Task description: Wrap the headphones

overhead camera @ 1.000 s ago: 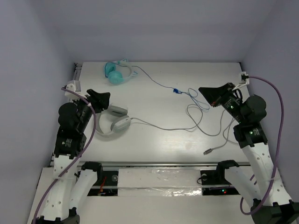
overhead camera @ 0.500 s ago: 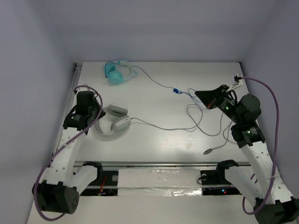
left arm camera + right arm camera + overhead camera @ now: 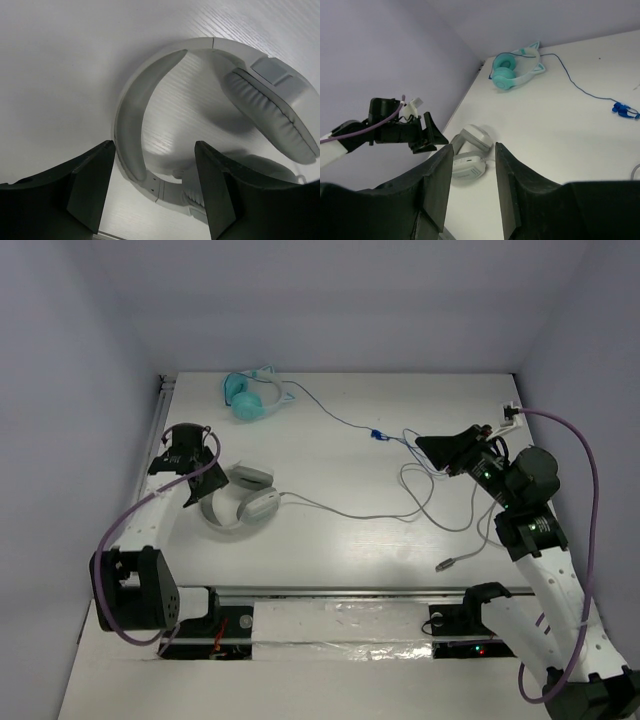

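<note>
Left pincer (image 3: 154, 165) open, empty, over headphones (image 3: 131, 120) headband; off-centre closing could skid them across tabletop (image 3: 60, 75). Right pincer (image 3: 472, 165) open, empty.

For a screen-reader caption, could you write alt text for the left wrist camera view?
White over-ear headphones lie on a white table, the headband curving through the centre and a grey ear pad at the right. The left gripper is open, its two dark fingers at the bottom edge straddling the headband's lower end.
</note>
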`<state>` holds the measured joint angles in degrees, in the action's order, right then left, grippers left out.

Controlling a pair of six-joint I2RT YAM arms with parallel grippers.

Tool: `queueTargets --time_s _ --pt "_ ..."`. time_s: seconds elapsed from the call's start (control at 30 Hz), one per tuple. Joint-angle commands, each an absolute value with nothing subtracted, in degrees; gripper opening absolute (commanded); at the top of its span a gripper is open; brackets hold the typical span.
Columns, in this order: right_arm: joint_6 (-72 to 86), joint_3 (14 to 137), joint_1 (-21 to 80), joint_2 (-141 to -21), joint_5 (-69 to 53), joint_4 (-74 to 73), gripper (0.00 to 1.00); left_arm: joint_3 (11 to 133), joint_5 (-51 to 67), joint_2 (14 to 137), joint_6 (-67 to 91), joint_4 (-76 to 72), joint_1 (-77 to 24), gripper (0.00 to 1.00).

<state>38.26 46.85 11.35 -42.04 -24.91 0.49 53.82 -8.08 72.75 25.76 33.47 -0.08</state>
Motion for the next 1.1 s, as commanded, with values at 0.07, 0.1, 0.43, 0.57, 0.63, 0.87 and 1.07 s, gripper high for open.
queueTargets --time_s 0.07,0.1,0.43,0.57,0.63,0.87,1.07 --pt "37.9 46.6 11.6 -41.7 -26.5 3.7 0.46 52.7 -9.7 77.9 24.4 28.2 2.0 0.63" --pt "38.0 46.5 11.6 -41.7 -26.5 3.8 0.46 52.3 -10.0 78.4 23.9 27.0 2.0 0.63" --pt "37.7 46.8 11.6 -41.7 -26.2 3.3 0.46 52.6 -13.4 79.9 23.2 27.7 3.4 0.6" --pt "37.6 46.8 11.6 -41.4 -25.9 3.3 0.46 53.9 -13.5 82.8 22.3 28.3 2.9 0.6" --pt "37.6 47.1 11.6 -41.5 -25.8 3.3 0.46 54.1 -12.6 84.9 22.1 28.5 2.2 0.61" --pt "37.4 47.6 11.6 -41.3 -25.1 2.6 0.46 52.8 -8.8 89.4 21.6 27.1 1.7 0.57" --pt "37.3 47.6 11.6 -41.6 -25.4 2.8 0.46 51.8 -4.7 88.4 23.3 22.7 1.7 0.3"
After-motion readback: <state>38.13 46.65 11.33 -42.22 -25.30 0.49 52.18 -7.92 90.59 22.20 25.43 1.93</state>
